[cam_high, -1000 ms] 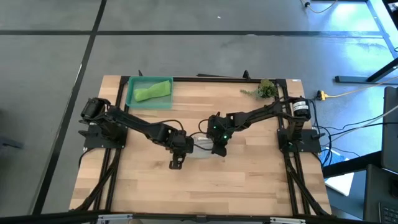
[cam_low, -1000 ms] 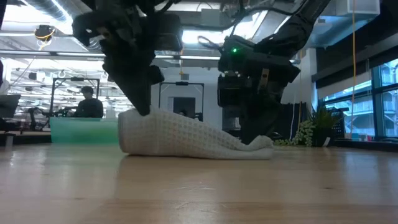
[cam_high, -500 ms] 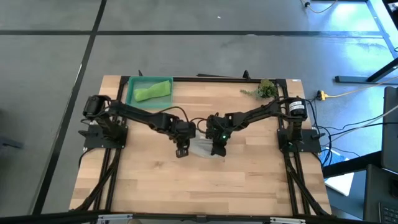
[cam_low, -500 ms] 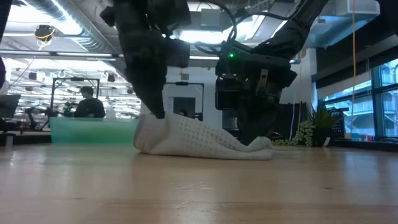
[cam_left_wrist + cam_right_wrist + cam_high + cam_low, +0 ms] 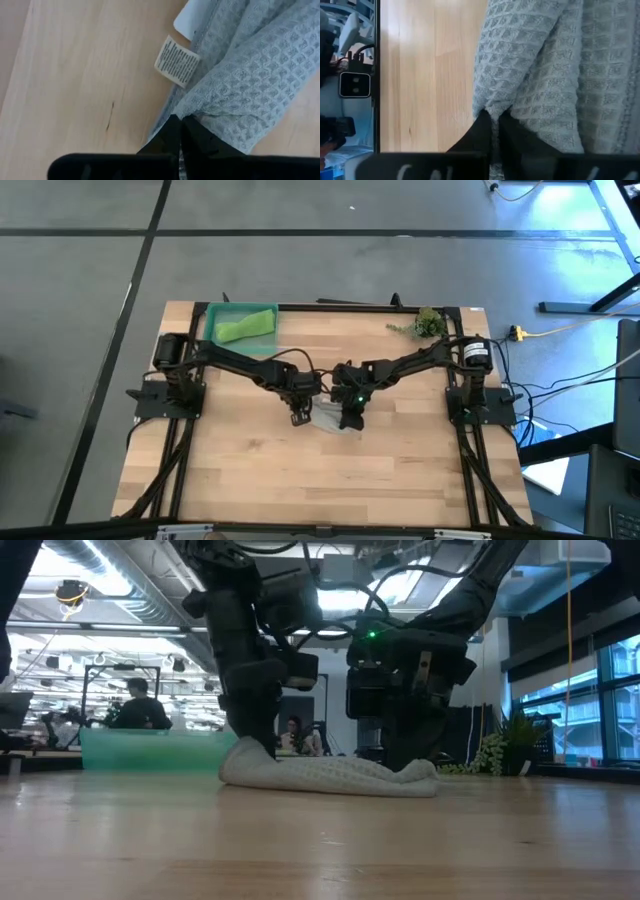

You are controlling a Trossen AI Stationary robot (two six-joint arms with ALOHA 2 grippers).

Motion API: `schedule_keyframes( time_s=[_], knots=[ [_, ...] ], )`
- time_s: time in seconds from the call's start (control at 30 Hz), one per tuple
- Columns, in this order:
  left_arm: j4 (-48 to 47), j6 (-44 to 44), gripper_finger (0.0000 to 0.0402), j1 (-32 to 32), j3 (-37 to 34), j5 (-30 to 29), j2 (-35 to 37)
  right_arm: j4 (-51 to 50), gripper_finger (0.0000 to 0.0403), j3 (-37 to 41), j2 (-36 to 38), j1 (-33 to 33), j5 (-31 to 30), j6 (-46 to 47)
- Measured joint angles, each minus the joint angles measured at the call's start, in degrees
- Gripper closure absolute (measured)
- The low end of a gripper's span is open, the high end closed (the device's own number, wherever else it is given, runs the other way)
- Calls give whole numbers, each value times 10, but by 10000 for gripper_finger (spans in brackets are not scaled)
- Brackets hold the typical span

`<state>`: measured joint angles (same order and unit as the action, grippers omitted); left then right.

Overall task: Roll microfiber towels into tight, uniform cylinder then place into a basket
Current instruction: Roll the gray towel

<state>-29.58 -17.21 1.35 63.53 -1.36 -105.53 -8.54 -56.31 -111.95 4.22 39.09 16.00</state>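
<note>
Grey towel (image 5: 328, 418) sits mid-surface, just below centre of the high frame, bunched between my two arms. In the low view it (image 5: 330, 773) lies as a low, flattened mound on the wooden surface (image 5: 320, 850), thicker at its left end.

Left end effector (image 5: 299, 416) is down at the towel's left edge. From the left wrist camera I see its fingers (image 5: 172, 135) pressed together with a fold of the waffle-weave cloth (image 5: 240, 90) pinched between them; a white care label (image 5: 176, 61) hangs off the hem beside the pinch, lying on bare wood.

Right end effector (image 5: 349, 420) is at the towel's right edge, close to the left one. The right wrist camera shows its fingers (image 5: 485, 130) closed on a gather of grey cloth (image 5: 540, 75), with the fabric puckering in toward the pinch.

Lime green towel (image 5: 246, 327) is rolled and lying inside the teal basket (image 5: 212, 320) at the upper left corner of the surface, well apart from both arms. A small leafy sprig (image 5: 426, 323) rests at the upper right corner.

Low view, far left background: a person (image 5: 132, 710) is seated in the room behind the basket (image 5: 150, 748).
</note>
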Motion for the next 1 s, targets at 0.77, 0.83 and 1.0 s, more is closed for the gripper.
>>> schedule_keyframes(
  time_s=[0.77, 0.83, 1.0],
  knots=[
    [3, 56, 401, -54, -2, -76, -9, 7, 385, 0, 50, 87, 51, 31],
    [3, 58, 401, -54, -2, -77, -9, 7, 385, 0, 48, 95, 40, 31],
    [1, 58, 402, -55, -2, -73, -9, -5, 385, 0, 47, 115, 0, 27]
  ],
)
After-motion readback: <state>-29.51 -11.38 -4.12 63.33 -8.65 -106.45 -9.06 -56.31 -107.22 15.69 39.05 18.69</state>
